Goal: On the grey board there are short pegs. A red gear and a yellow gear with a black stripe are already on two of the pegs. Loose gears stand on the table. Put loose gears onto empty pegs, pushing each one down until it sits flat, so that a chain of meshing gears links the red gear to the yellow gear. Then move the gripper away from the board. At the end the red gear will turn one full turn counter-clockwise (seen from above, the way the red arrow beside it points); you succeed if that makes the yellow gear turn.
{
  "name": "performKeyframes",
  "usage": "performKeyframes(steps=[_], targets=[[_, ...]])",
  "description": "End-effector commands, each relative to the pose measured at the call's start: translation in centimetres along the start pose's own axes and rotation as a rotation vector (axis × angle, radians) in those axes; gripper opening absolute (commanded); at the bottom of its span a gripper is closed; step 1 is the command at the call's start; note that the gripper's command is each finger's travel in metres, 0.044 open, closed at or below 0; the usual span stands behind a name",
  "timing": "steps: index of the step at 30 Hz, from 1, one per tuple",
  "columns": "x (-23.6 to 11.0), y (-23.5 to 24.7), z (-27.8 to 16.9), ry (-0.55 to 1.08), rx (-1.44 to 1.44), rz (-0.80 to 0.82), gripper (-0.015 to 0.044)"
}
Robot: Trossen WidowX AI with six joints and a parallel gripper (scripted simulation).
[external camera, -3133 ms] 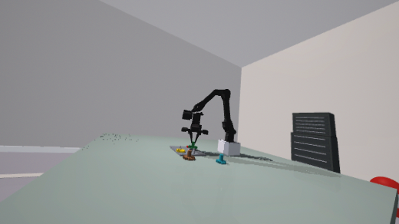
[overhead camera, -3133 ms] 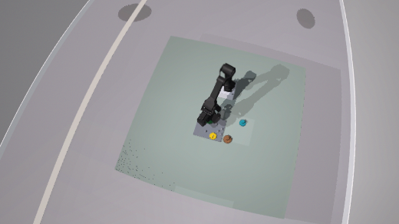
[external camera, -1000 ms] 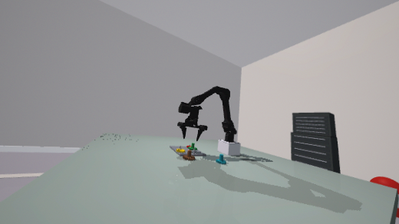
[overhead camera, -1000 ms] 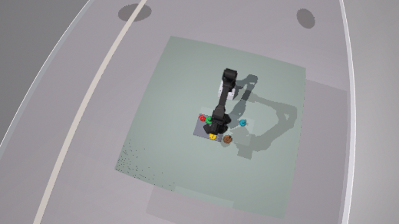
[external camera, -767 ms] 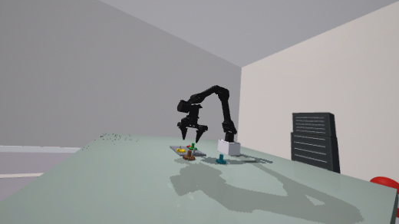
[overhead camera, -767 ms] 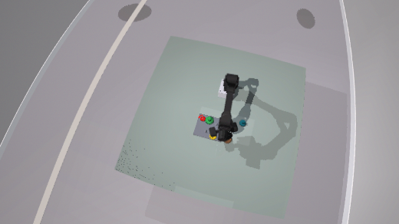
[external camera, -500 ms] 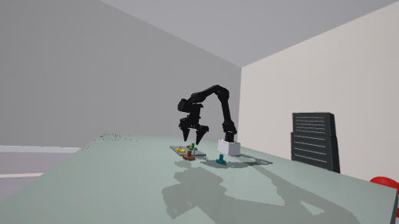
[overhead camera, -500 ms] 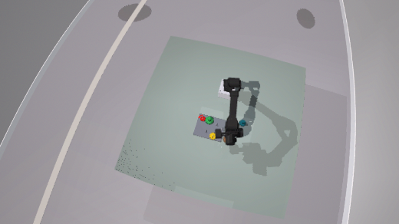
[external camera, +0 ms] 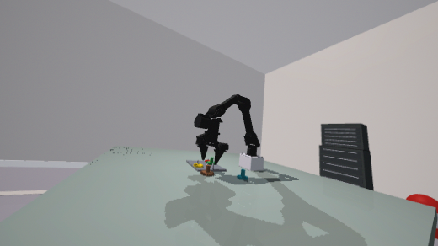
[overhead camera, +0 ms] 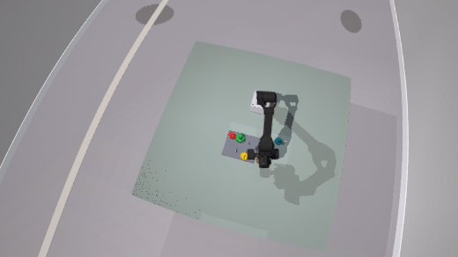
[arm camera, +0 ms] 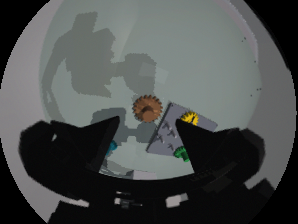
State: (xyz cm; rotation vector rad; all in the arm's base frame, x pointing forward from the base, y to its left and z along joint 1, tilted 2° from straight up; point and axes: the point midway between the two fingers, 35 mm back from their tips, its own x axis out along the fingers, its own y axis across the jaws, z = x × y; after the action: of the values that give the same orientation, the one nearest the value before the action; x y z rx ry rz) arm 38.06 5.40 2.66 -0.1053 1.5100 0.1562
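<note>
The grey board has several bare pegs. The red gear is at its far-left corner in the top view. The green gear is on the board beside the red gear; whether it is fully flat is unclear. The yellow gear is on the board. The brown gear stands on the table just off the board's edge. The teal gear stands farther away. My gripper is wide open and empty, above and close to the brown gear.
The white base block carries the arm behind the board. The arm's shadow falls across the green table. Small dark specks lie near a table corner.
</note>
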Motion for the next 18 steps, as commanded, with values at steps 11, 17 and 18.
performKeyframes(steps=[11, 17, 18], targets=[[2.2, -0.1, 0.0, -0.002, 0.004, -0.003, 0.044], [2.7, -0.1, 0.0, -0.002, 0.004, -0.003, 0.044], [2.7, -0.1, 0.0, -0.002, 0.004, -0.003, 0.044]])
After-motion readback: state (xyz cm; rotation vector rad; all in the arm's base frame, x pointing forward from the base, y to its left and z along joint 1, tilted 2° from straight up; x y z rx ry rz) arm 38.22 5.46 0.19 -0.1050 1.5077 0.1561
